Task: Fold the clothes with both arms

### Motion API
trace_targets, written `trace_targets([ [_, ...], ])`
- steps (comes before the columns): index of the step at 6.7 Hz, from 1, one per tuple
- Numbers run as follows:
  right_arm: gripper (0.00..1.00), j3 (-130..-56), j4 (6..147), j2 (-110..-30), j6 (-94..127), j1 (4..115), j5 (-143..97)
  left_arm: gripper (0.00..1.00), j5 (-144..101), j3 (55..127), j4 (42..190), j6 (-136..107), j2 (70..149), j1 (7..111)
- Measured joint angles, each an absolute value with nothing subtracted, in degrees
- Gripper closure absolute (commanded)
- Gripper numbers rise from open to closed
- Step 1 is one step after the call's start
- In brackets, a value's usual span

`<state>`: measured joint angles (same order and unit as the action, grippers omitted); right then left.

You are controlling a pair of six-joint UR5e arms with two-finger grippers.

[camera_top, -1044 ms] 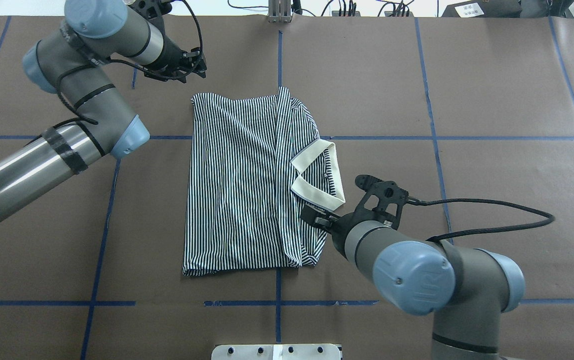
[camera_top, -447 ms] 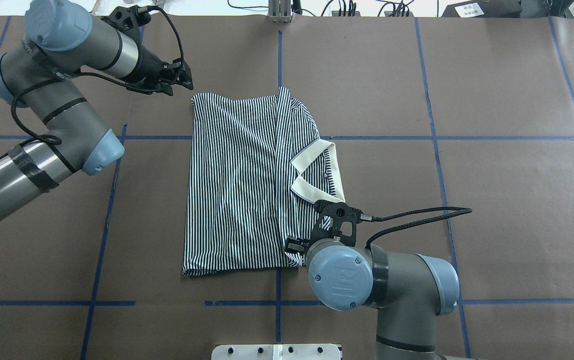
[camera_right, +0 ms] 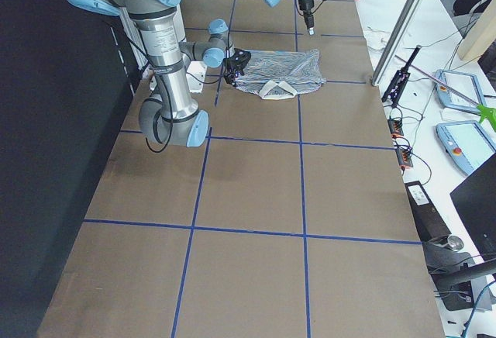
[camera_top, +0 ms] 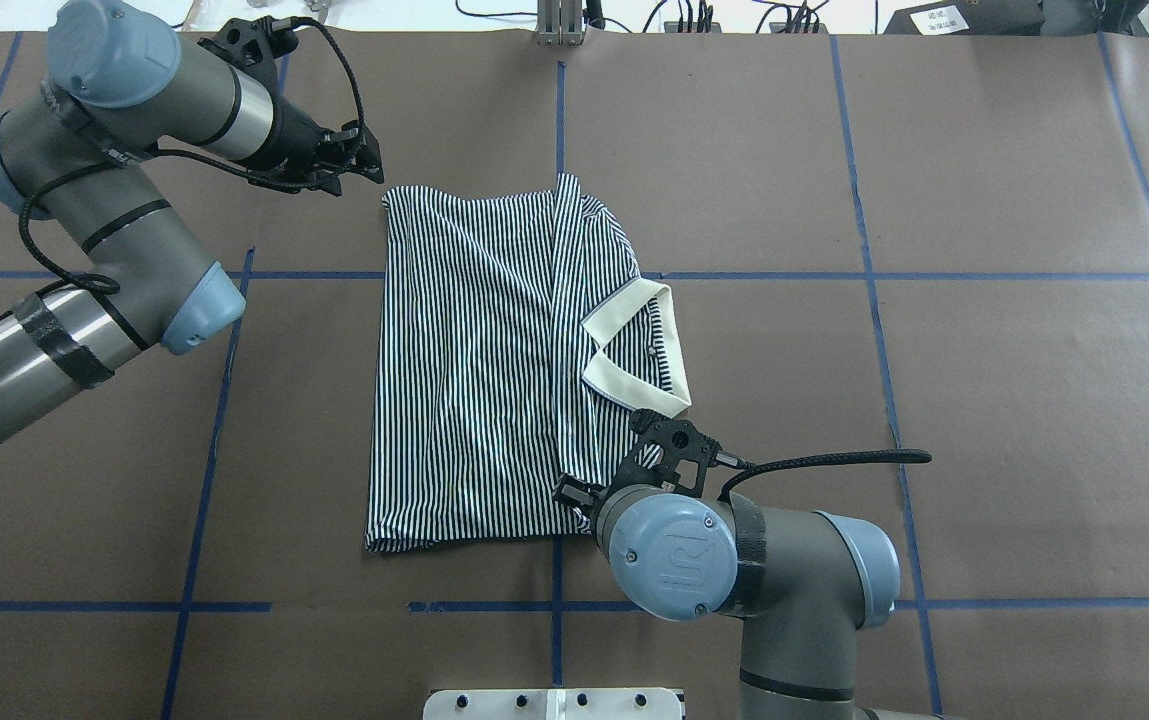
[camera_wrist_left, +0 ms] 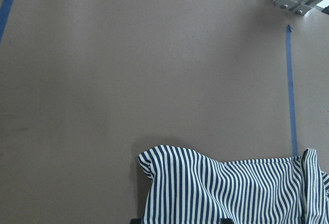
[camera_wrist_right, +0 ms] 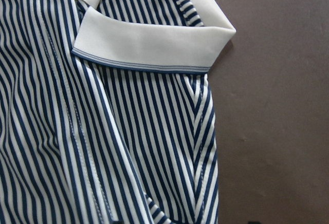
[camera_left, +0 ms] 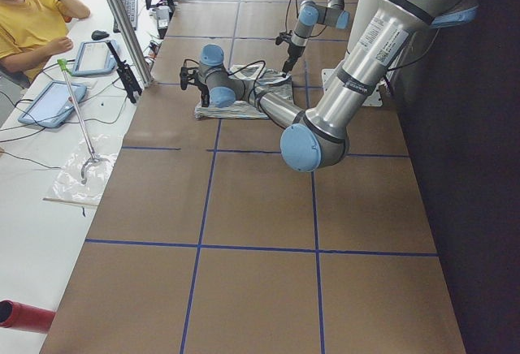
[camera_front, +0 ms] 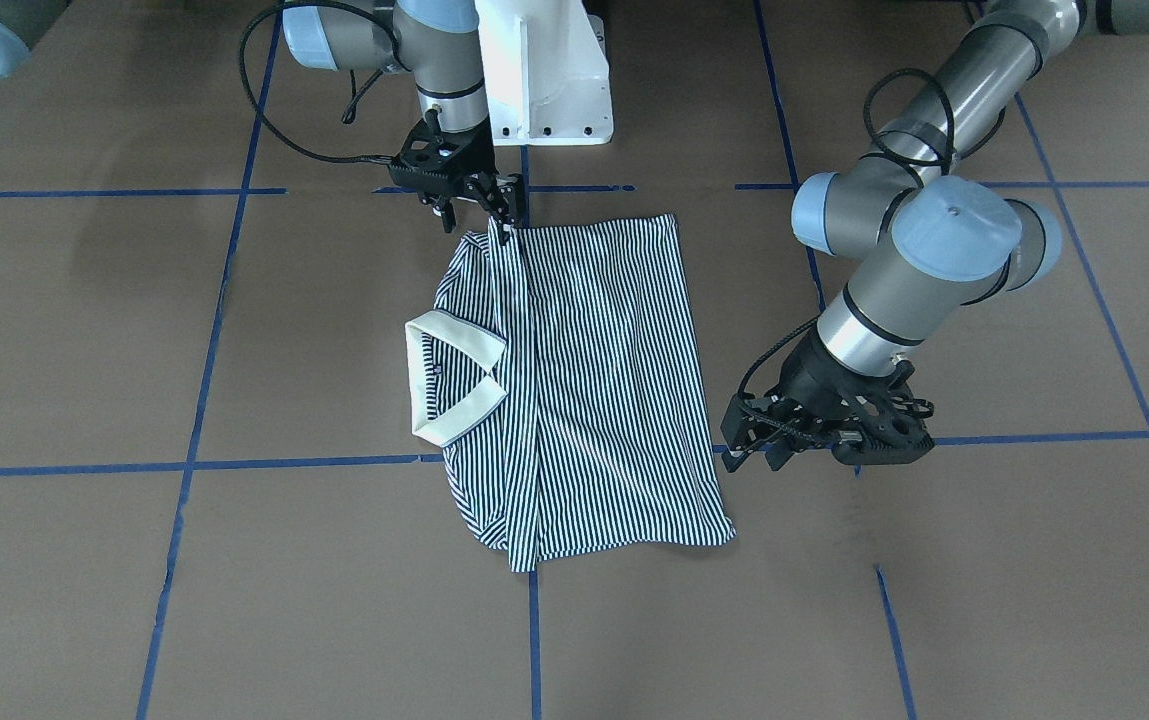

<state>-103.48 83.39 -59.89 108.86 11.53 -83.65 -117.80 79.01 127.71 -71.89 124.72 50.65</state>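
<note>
brown paper-covered table (camera_top: 984, 400) marked with a blue tape grid (camera_top: 864, 275). white pedestal (camera_front: 544, 70) at the robot's side, metal plate (camera_top: 554, 703) at the near edge. white side bench (camera_left: 32, 167) along the far edge has two tablets (camera_left: 89, 58) (camera_left: 49, 102), a mouse (camera_left: 99, 35), a keyboard (camera_left: 130, 9), a green-tipped grabber stick (camera_left: 77, 118) and loose cables (camera_top: 694, 15). a slanted metal post (camera_left: 122, 21) stands beside the tablets. person in a yellow shirt (camera_left: 32, 21) seated there. red tube (camera_left: 24, 317) at the bench's near end.

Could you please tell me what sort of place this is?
Probably a robotics lab: a left arm and a right arm at a table gridded with blue tape, a side bench with tablets, and a seated person.
</note>
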Motion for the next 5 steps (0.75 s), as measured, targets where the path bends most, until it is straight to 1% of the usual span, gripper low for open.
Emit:
trace_targets([
  [1,0.28,-102.79,82.38,-59.86,110.20,11.56,-83.72,0.39,-117.78,79.01,127.70,-72.05,124.72,50.64],
  [3,0.55,-102.12,81.88,-59.82,110.84,11.60,-83.83,0.39,-117.77,79.01,127.70,-72.45,124.72,50.57],
  [4,0.58,-101.95,81.86,-59.83,110.94,11.58,-83.99,0.39,-117.77,79.01,127.71,-72.55,124.72,50.55],
  [5,0.55,-101.81,81.95,-59.85,111.03,11.55,-84.38,0.39,-117.77,79.01,127.70,-72.58,124.72,50.51],
])
